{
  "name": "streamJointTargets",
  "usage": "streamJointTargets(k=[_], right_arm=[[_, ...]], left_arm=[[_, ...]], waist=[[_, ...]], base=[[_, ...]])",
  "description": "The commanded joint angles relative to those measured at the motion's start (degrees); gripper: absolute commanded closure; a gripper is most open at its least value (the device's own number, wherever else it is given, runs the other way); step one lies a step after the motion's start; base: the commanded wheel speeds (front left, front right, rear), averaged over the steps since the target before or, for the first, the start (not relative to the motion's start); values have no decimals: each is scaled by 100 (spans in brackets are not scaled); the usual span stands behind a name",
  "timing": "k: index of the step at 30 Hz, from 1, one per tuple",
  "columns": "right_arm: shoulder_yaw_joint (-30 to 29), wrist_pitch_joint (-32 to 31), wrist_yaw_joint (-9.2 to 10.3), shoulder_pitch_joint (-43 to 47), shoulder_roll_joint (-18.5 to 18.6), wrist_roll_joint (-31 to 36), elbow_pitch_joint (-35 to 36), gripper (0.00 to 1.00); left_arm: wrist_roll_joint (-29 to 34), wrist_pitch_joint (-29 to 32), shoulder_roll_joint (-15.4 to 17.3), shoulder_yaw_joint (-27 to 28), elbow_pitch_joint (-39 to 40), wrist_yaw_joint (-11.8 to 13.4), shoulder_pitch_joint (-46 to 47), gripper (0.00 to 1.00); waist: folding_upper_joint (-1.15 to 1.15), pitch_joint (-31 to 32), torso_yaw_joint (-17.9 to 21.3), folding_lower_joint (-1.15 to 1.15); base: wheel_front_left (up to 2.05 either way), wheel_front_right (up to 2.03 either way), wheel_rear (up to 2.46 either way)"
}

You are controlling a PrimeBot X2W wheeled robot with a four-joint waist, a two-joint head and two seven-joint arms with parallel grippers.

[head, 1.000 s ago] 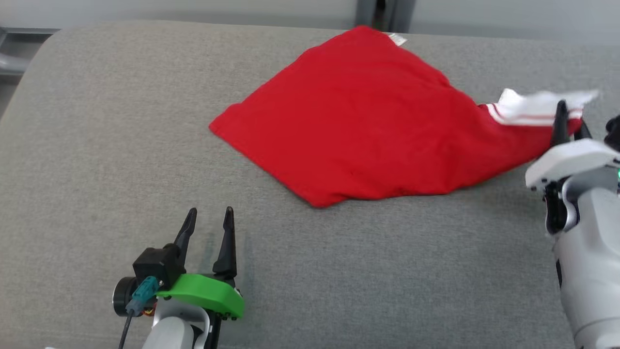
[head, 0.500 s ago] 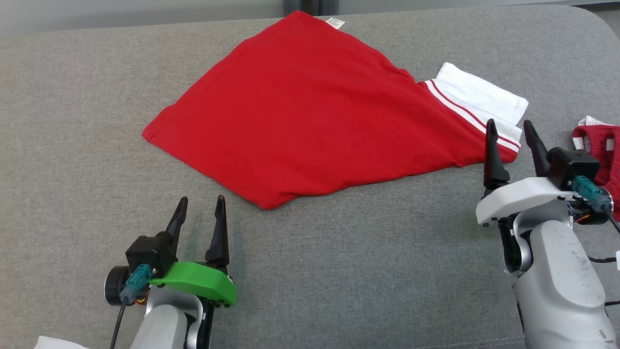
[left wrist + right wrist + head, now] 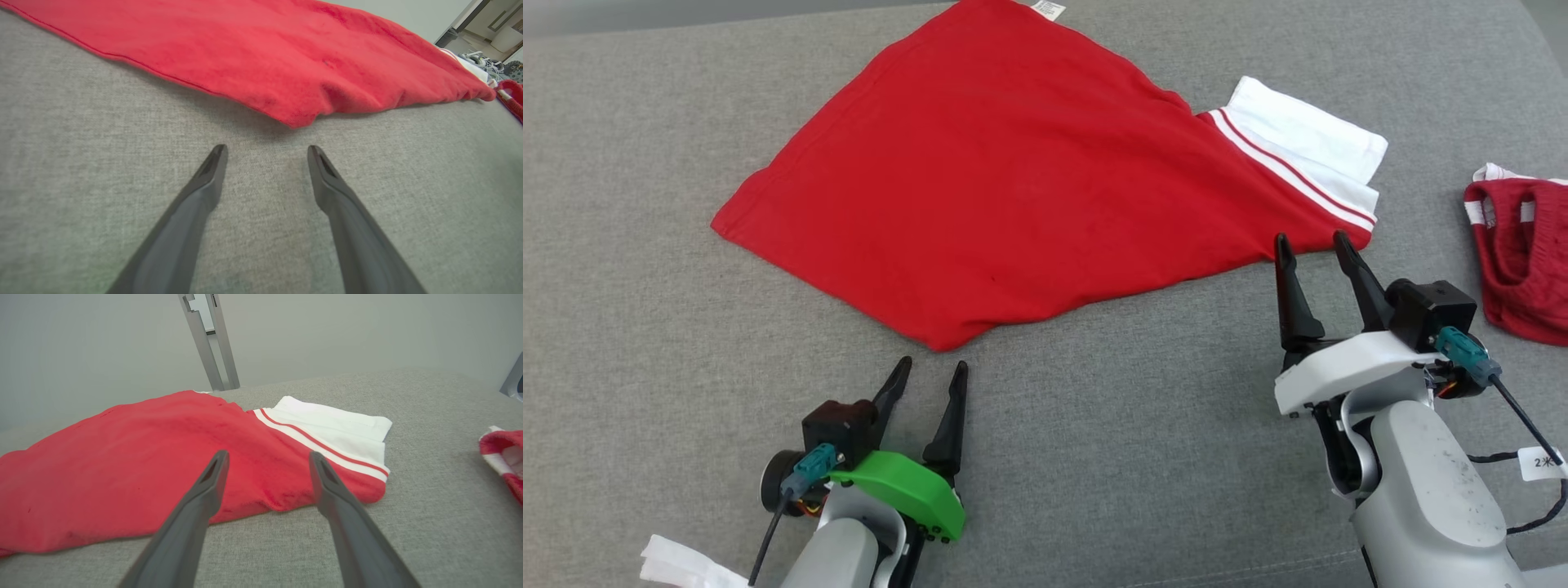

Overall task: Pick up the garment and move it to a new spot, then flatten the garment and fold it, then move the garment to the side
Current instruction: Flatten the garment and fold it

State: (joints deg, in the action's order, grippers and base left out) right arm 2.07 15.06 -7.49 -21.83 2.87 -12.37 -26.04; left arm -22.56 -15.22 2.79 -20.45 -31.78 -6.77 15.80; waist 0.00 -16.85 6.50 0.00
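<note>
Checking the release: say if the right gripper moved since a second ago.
Yes. The right gripper drew back toward the robot, from the white band of the red garment to its near edge.

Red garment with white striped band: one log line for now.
red garment with white striped band: lying on grey surface | left gripper: open, empty | right gripper: open, empty

"2米" on cable tag (image 3: pixel 1541 462) (white)
</note>
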Motion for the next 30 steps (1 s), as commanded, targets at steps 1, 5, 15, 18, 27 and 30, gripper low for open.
streamJointTargets(k=[1,5,15,18,27,30], right_arm=[[17,13,1,-4,11,-30,4,0],[79,13,1,-74,11,-68,16,0],[-18,13,1,73,8,-131,-52,0],[-98,13,1,137,7,-172,-86,0],[-81,13,1,149,10,-355,-84,0],[-82,13,1,102,9,-383,-66,0]], left_arm=[[-67,19,27,-57,-65,-34,95,0],[-75,15,26,29,48,-54,235,0],[89,9,25,-395,632,-74,379,100],[90,9,26,-586,1019,-74,304,100],[175,9,32,-850,1970,-72,501,100],[291,9,28,-691,1965,-71,715,100]], waist=[[0,-49,88,0],[0,-105,219,0],[0,-23,316,0],[0,61,226,0],[0,207,93,0],[0,134,168,0]], base=[[0,0,0],[0,0,0],[0,0,0],[0,0,0],[0,0,0],[0,0,0]])
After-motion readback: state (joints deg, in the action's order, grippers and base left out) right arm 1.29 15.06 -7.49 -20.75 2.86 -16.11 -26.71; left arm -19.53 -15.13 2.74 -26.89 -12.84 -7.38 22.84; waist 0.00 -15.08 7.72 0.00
